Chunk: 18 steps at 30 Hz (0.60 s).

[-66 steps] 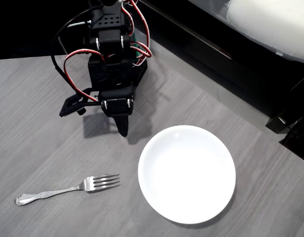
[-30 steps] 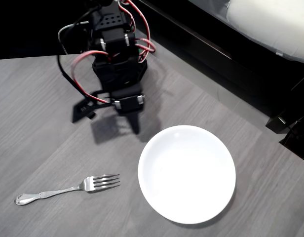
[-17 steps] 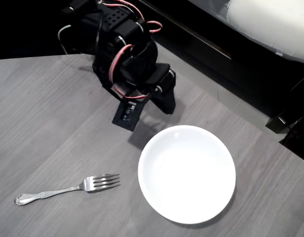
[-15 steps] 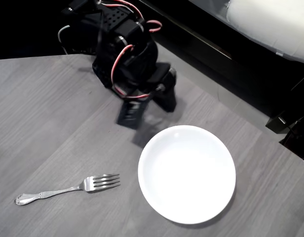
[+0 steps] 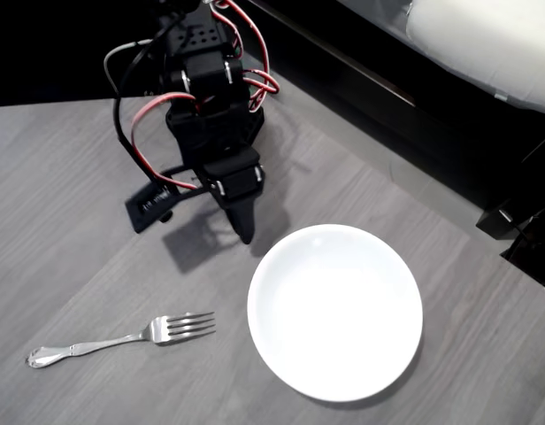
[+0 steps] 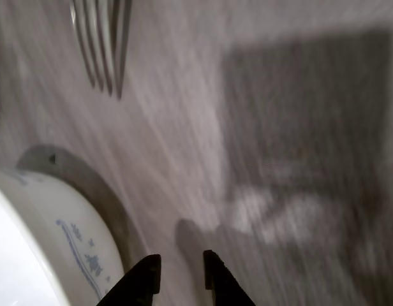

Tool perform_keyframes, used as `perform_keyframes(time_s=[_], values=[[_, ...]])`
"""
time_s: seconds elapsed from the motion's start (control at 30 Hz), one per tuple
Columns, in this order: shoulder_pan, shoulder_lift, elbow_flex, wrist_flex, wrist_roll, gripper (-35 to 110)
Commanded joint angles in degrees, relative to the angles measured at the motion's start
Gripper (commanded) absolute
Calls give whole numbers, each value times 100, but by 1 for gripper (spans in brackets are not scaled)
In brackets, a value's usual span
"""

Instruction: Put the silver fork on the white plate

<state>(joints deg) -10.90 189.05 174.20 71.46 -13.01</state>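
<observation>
The silver fork (image 5: 122,339) lies flat on the grey table at the lower left of the overhead view, tines pointing right toward the white plate (image 5: 334,310). My gripper (image 5: 246,232) hangs from the black arm at the top and points down at the table just off the plate's upper left rim, well above the fork. In the wrist view the fork's tines (image 6: 104,44) show at the top left and the plate's rim (image 6: 56,255) at the lower left. The gripper (image 6: 182,268) there shows two dark tips a narrow gap apart, with nothing between them.
The grey wood-grain table (image 5: 69,221) ends at a dark drop along the top and the right (image 5: 405,133). A white cushion (image 5: 494,44) lies beyond it at the upper right. Red cables (image 5: 140,133) loop around the arm.
Half a second ago the arm was twisted right toward the plate's far side. It has swung back, and the gripper points down left of the plate's top. Fork and plate lie unmoved.
</observation>
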Motion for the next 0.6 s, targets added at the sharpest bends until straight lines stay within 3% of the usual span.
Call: perform_keyframes(time_s=[0.0, 0.1, 0.3, 0.4, 0.57], values=[[246, 70, -26, -88, 123, 6], [457, 70, -35, -167, 308, 2], [1441, -466, -853, -369, -281, 0], [1688, -3041, -2329, -747, -492, 0], [2109, -7550, -5476, -299, -668, 4]])
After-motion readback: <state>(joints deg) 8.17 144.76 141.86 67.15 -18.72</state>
